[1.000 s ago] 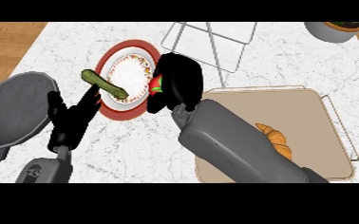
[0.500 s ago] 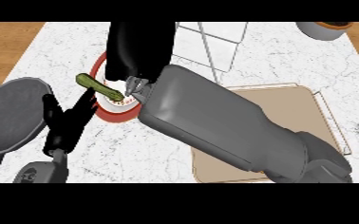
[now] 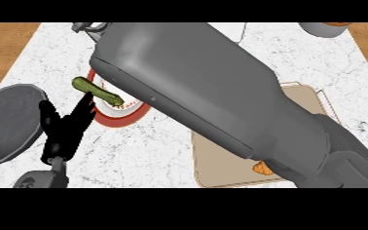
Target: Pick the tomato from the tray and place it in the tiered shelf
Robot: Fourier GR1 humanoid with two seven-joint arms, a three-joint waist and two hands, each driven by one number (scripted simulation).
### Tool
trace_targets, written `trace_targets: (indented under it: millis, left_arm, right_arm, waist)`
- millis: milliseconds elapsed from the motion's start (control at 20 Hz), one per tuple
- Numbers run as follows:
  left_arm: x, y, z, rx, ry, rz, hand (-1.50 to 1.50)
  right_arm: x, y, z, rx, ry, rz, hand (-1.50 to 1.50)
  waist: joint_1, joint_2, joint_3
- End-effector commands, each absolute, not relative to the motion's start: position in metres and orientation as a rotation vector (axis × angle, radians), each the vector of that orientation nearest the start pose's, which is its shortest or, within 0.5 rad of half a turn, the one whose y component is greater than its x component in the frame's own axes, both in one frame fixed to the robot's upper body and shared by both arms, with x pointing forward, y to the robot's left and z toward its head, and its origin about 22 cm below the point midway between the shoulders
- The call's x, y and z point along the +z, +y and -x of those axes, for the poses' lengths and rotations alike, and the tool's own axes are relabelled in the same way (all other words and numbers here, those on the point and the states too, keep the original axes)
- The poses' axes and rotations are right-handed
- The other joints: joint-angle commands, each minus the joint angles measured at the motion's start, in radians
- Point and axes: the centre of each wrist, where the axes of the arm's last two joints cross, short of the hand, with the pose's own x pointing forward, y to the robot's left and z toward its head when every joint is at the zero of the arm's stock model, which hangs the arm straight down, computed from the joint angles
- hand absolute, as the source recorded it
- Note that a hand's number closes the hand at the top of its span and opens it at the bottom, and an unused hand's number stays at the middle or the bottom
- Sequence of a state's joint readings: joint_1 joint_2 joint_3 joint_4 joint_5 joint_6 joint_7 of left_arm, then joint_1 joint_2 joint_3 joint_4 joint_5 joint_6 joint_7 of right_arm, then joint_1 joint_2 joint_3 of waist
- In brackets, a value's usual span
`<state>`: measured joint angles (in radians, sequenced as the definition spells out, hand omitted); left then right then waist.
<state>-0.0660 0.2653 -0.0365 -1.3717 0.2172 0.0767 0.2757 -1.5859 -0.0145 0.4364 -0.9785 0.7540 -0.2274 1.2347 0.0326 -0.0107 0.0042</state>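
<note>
Across the counter, right forearm (image 3: 215,97) hiding tray (image 3: 223,168), left hand (image 3: 66,126) open

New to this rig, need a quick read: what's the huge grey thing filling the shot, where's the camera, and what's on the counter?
The camera sits at the robot's head and looks steeply down at a white marble counter. The huge grey shape is the robot's right forearm, raised close under the camera, so it hides much of the scene; its hand cannot be seen here, nor can any tomato. At lower left is the left forearm, ending in the black left hand, fingers straight and pointing up, holding nothing. Beside those fingers lies a red-rimmed plate with a green vegetable on it. At right is a beige tray with something orange peeking out beside the arm. Part of a bowl shows at top right.
</note>
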Motion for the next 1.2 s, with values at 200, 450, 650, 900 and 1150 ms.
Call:
trace_targets:
  millis: [200,450,650,900,1150]
  left_arm:
    - [-0.025,0.291,-0.258,0.044,-1.119,-0.091,0.00]
    - [-0.009,0.300,-0.259,0.029,-1.125,-0.074,0.00]
    - [-0.015,0.293,-0.255,0.038,-1.123,-0.100,0.00]
    - [-0.020,0.290,-0.254,0.023,-1.121,-0.093,0.00]
    - [-0.025,0.299,-0.252,0.031,-1.127,-0.087,0.00]
  right_arm:
    - [0.391,0.056,-0.345,0.272,-1.462,1.098,1.50]
    - [0.393,0.044,-0.363,0.285,-1.442,1.114,1.50]
    - [0.386,0.006,-0.398,0.358,-1.395,1.094,1.50]
    - [0.370,0.005,-0.410,0.397,-1.389,1.117,1.50]
    - [0.360,-0.010,-0.424,0.408,-1.384,1.140,1.50]
  waist:
    - [-0.024,0.013,-0.007]
    - [-0.019,0.011,-0.005]
    - [-0.014,0.016,-0.005]
    - [-0.013,0.016,-0.006]
    - [-0.012,0.017,-0.006]
